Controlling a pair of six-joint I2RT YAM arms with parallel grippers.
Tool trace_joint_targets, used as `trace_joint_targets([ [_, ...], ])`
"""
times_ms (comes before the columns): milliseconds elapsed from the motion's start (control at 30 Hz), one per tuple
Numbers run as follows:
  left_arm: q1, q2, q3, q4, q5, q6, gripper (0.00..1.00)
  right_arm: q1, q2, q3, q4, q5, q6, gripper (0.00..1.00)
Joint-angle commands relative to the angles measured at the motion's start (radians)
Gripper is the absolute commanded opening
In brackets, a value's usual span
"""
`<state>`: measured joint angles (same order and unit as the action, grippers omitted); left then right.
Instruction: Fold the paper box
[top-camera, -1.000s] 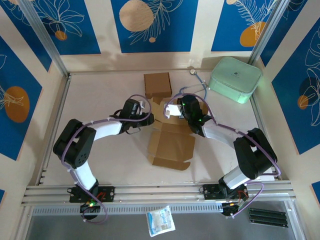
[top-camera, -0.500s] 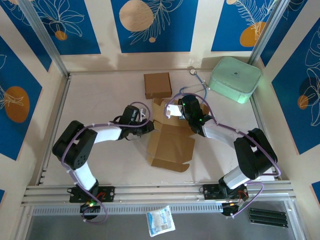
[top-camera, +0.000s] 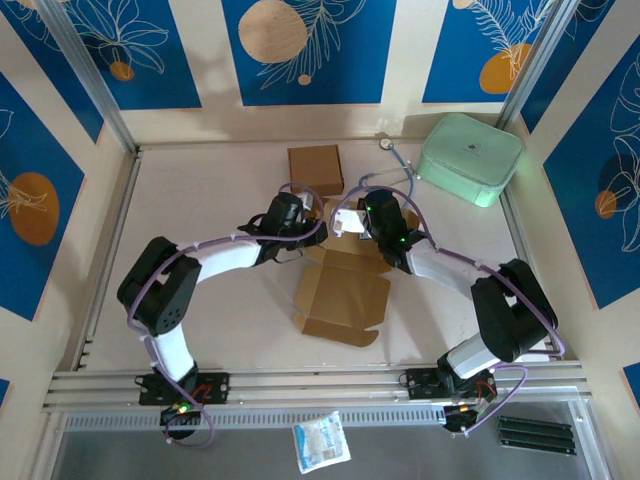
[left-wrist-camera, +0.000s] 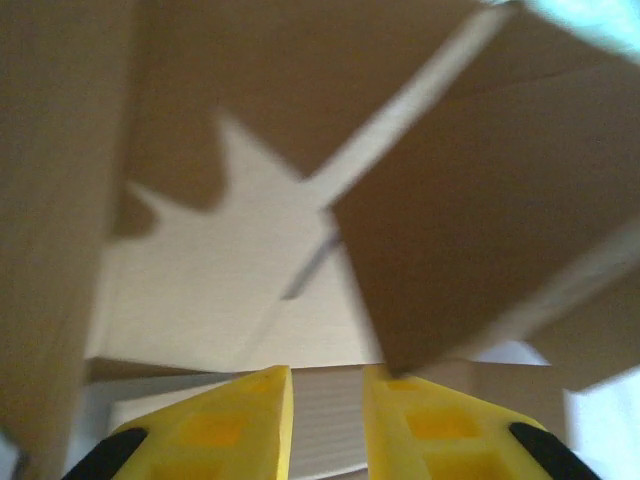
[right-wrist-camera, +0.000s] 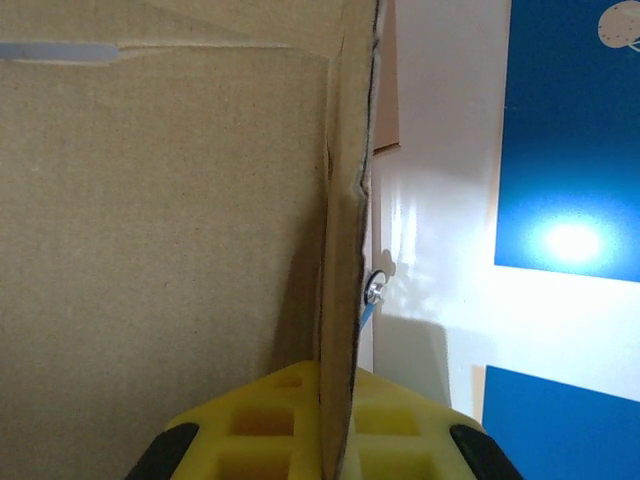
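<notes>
The half-flat cardboard box (top-camera: 345, 290) in the middle of the surface (top-camera: 200, 190) looks light and floppy at its creases, so grab flap edges: right pincer (right-wrist-camera: 336, 392) is clamped on an upright flap (right-wrist-camera: 342, 200), left pincer (left-wrist-camera: 327, 400) barely parted, holding nothing.

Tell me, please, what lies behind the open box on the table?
A closed box sits there, beside a blue stethoscope. Both arms cover the open box's far flaps.
</notes>
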<state>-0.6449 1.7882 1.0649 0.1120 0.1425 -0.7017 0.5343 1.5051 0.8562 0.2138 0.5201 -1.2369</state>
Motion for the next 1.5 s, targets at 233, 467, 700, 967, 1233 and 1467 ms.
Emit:
trace_joint_targets([
  [233,0.043,0.094,0.066,-0.154,-0.027,0.109,0.43,0.001,-0.036,0.000,-0.018,0.004,0.017,0.07],
  [467,0.055,0.146,0.137,-0.281,0.084,0.116,0.45,0.000,-0.034,0.009,-0.017,0.015,0.012,0.07],
  [700,0.055,0.122,0.135,-0.297,0.175,0.081,0.34,-0.002,-0.012,0.032,0.007,0.049,-0.003,0.07],
  [967,0.056,0.059,0.108,-0.203,0.279,-0.031,0.27,-0.001,0.011,0.043,0.093,0.094,-0.024,0.03],
  [1233,0.044,0.084,0.056,-0.045,0.367,-0.140,0.25,-0.003,0.017,0.045,0.080,0.095,0.014,0.03],
  [1467,-0.022,0.133,0.083,-0.005,0.376,-0.132,0.25,-0.004,0.021,0.044,0.076,0.102,0.034,0.03],
])
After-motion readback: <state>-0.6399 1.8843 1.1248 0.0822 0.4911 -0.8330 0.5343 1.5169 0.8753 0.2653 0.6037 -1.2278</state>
